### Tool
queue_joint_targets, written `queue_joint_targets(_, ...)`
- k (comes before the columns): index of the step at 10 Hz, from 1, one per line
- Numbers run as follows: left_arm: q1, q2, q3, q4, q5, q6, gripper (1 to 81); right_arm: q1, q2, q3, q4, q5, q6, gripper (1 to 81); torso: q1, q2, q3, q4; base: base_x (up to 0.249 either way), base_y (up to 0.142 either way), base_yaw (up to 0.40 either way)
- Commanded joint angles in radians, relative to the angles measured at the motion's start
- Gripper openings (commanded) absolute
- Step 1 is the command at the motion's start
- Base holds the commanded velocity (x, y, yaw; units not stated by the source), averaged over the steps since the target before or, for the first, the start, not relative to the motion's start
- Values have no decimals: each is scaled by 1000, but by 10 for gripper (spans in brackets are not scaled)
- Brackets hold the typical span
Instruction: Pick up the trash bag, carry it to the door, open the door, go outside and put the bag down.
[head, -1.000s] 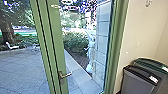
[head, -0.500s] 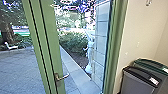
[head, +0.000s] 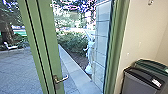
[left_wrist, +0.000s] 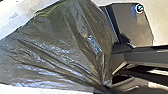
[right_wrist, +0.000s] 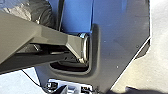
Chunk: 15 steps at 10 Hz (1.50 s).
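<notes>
In the left wrist view, folds of the dark, shiny trash bag (left_wrist: 65, 45) gather to a tight point at my left gripper (left_wrist: 108, 86), which is shut on it. Part of the bag (right_wrist: 32, 13) also shows in the right wrist view, behind the arm. My right gripper (right_wrist: 83, 48) is in front of a dark robot part there; how it stands is unclear. Ahead in the head view, the green-framed glass door (head: 51, 50) has a metal lever handle (head: 60, 79) pointing right. I cannot tell whether the door is ajar.
Two bins, one grey (head: 140, 82) and one with a green top (head: 152, 63), stand against the wall on the right. Outside lie a paved yard (head: 20, 67), a hedge (head: 72, 42) and a white chair (head: 10, 46). A pale upright shape (head: 89, 53) shows at the glass.
In the head view the green upright with the handle has shifted left and the span to the right frame has widened. The bins have hardly shifted.
</notes>
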Motion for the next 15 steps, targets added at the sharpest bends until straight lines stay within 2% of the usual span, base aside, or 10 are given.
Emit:
queue_joint_targets(1, -45, -5, 1, 8, 45, 2, 10, 43, 10, 7, -10, -58, -4, 811, 0, 0, 0, 0, 0, 0, 0)
queue_joint_targets(5, -24, -14, 4, 0, -21, 2, 10, 31, 10, 15, -2, -46, -3, 811, 0, 0, 0, 0, 0, 0, 0)
queue_joint_targets(6, -10, -17, 5, 9, -81, 2, 10, 20, 9, 23, -6, -6, -6, 811, 0, 0, 0, 0, 0, 0, 0)
queue_joint_targets(7, -4, -19, 5, 11, -112, 2, 10, 10, 7, 36, -6, 52, -7, 811, 0, 0, 0, 0, 0, 0, 0)
queue_joint_targets(10, -2, -27, 5, 11, -115, 2, 10, 2, -3, 80, 1, 61, -6, 811, 0, 0, 0, 0, 0, 0, 0)
queue_joint_targets(15, -2, -27, 5, 25, -112, 3, 10, 2, 1, 80, -13, 61, -6, 811, 0, 0, 0, 0, 0, 0, 0)
